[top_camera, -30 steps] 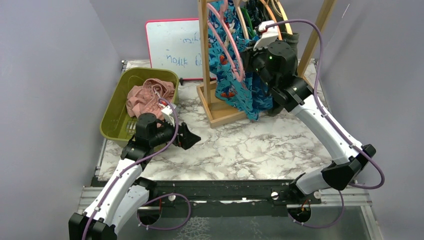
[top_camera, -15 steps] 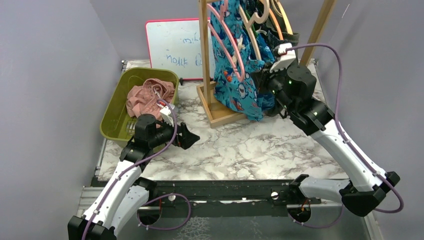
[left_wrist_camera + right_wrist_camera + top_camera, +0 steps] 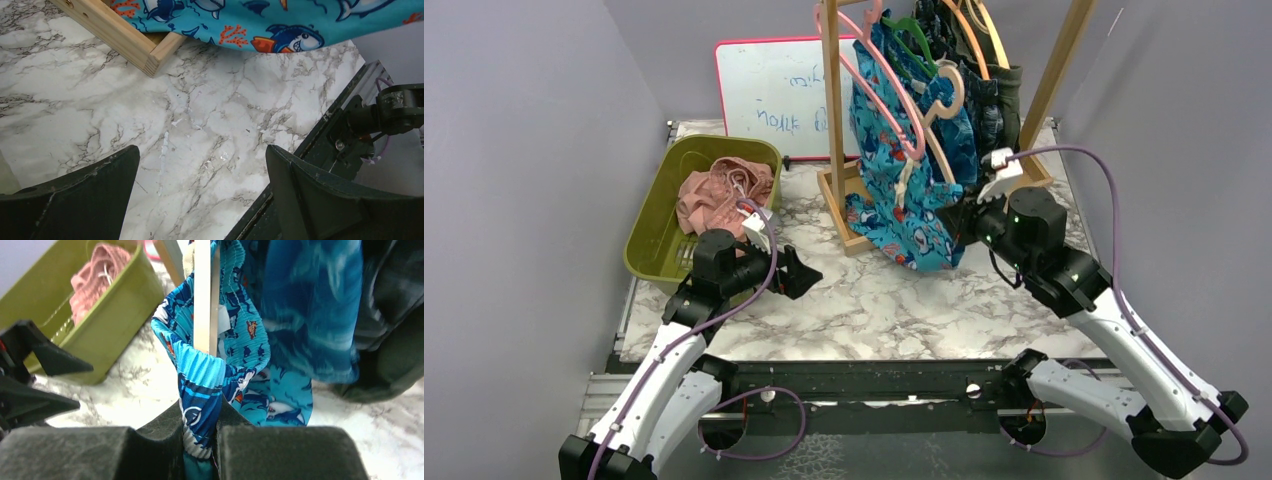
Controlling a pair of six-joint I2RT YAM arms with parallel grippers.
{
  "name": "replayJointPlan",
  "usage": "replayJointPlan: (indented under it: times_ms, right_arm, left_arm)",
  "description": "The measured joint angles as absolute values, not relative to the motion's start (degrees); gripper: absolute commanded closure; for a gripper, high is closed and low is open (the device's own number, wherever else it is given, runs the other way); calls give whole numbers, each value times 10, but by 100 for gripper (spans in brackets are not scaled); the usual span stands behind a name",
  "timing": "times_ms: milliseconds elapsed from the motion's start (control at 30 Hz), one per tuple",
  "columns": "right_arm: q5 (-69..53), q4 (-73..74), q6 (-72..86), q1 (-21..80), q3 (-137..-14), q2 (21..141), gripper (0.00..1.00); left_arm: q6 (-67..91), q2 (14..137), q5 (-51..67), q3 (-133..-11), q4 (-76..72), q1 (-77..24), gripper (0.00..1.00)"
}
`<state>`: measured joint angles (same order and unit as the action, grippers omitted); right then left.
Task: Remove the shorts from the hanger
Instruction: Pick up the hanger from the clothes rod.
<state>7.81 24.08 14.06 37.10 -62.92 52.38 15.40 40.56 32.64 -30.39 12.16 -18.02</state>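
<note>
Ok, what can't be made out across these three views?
- Wooden rack: top rail cut off by the top view's upper edge.
- Red-framed whiteboard: writing too small to read.
- Dark shorts on the rack: prints hidden behind the bright blue cartoon-print shorts; blurred in the right wrist view.
- Right gripper: fingertips hidden by cloth in the top view.

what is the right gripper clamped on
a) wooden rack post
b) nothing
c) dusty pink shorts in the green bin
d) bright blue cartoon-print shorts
d: the right wrist view shows the right gripper shut on a fold of the bright blue cartoon-print cloth shorts on a pale wooden hanger.
</note>
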Motion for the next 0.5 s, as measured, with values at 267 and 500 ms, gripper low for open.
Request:
replayJointPlan:
  times_ms: [267,500]
  right_arm:
    - [42,298,211,371,-470,394,99]
    - [-43,344,315,370,-340,247,99]
  left_arm:
    - [165,430,327,-304,122,-180,1]
    - [170,424,320,-304,127,-181,1]
